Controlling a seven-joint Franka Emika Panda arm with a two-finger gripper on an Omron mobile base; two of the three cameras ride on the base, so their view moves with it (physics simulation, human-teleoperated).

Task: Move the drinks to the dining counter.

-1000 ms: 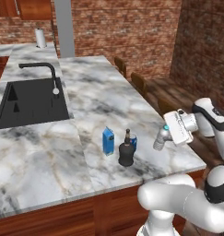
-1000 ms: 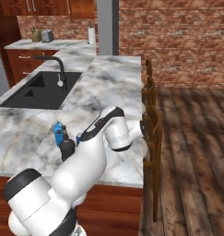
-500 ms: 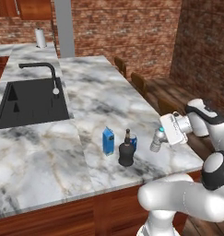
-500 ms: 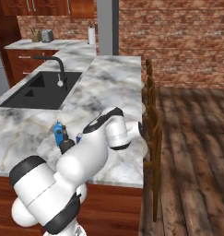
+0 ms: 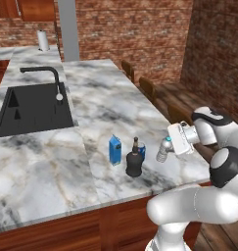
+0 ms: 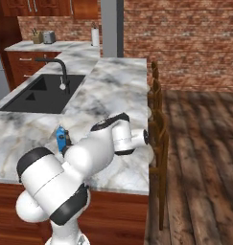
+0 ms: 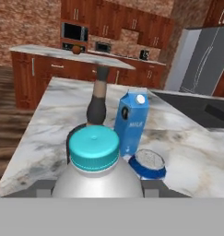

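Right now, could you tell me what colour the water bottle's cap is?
Teal cap; clearest in the hand view.

Rendered scene, flat even light, no clear source. No visible shadows under the carton (image 5: 115,149) and black bottle (image 5: 134,160) on the marble counter (image 5: 101,98). No glare. Base views slightly soft, low detail; far brick wall (image 5: 135,29) dimmer. Hand view sharp throughout, water bottle (image 7: 95,161) cap looms large, no edge distortion.

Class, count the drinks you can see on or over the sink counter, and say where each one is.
4: blue carton, black bottle and can grouped near the front edge; water bottle in the gripper beside them.
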